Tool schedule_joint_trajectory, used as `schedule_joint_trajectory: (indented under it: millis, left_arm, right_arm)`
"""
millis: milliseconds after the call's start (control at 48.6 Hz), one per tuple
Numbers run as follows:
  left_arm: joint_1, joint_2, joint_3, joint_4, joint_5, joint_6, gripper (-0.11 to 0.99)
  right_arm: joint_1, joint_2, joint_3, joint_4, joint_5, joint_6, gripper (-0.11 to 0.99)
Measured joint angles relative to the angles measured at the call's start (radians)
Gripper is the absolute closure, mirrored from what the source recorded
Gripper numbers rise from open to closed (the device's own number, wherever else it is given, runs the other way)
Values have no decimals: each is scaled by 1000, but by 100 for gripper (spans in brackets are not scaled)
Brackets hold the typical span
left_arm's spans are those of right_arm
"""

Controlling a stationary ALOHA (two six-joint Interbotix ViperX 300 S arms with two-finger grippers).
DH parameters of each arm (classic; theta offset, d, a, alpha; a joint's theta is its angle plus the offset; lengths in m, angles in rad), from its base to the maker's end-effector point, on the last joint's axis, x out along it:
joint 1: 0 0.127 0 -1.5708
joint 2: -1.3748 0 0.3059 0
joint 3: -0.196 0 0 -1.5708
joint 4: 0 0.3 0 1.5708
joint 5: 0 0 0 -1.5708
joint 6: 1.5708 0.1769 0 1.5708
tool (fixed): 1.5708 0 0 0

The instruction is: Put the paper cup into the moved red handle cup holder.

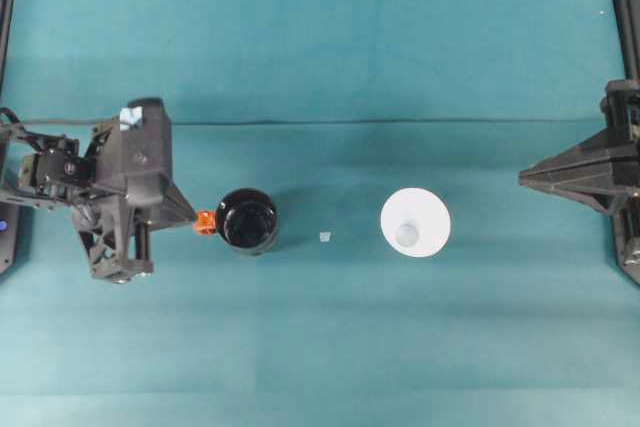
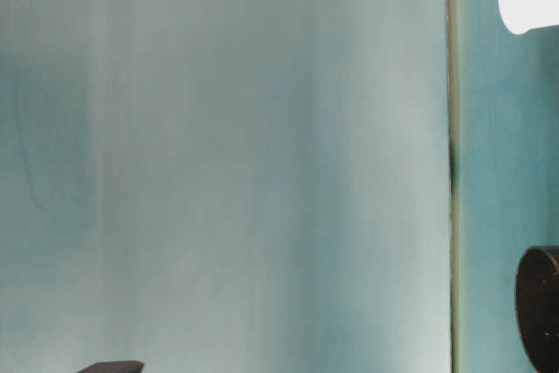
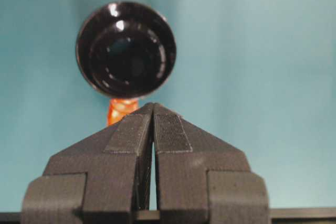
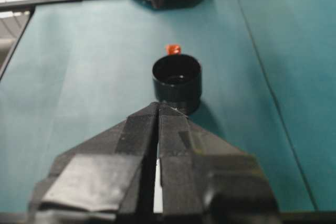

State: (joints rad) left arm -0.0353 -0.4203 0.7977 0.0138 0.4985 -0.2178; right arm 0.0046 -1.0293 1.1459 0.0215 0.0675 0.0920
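- My left jaws are pressed together, tips just beside the red-orange handle tab of the red handle cup holder; from the left wrist view I cannot tell whether they touch the tab.
- My right jaws are also pressed together, holding nothing, parked at the right edge of the teal surface in the overhead view.
- The paper cup stands mouth up, right of centre, well apart from the holder, with a tiny pale scrap lying between them.
- The holder stands upright and open, left of centre, its handle pointing toward my left arm.
- I judge the step in hand to be bringing the left jaws to the holder's handle, since it sits on that side.
- To fetch the cup well afterwards, I would spread the right jaws wide before coming down, because the cup's rim is wide and the wall tapers.
- Pinching one side of the rim, one jaw inside and one outside, should suit thin paper better than squeezing across the body, which could crush it.
- I would grip lightly, lift straight up, and carry it high enough to clear the holder's rim.
- The left jaws sit close to the holder, so drawing them back first would keep the drop path free.
- The holder looks slightly narrower than the cup's rim, so I would centre the base over the opening and lower it straight.
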Motion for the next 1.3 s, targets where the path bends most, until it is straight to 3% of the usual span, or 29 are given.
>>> schedule_joint_trajectory:
  millis: [123,247,308,555,822,966,1069,1295]
  left_arm:
    - [-3,6,2,0,0,-46,44]
    - [-29,25,2,2,3,-32,7]
    - [-34,41,2,2,6,-26,-3]
    - [-29,141,0,5,11,11,-4]
    - [20,209,-2,5,14,37,-4]
    - [44,215,-3,5,14,74,-4]
    - [46,225,-3,5,12,91,-3]
    - [46,264,-5,5,-14,92,-3]
  right_arm:
    - [0,-2,0,-2,0,3,97]
    - [0,0,0,-2,0,3,97]
    - [2,-2,0,0,0,3,97]
    - [2,-2,0,0,-2,3,97]
    - [2,-2,0,0,0,5,97]
    - [2,-2,2,-2,-2,5,97]
    - [2,0,0,0,0,5,97]
    - [0,-2,0,-2,0,3,97]
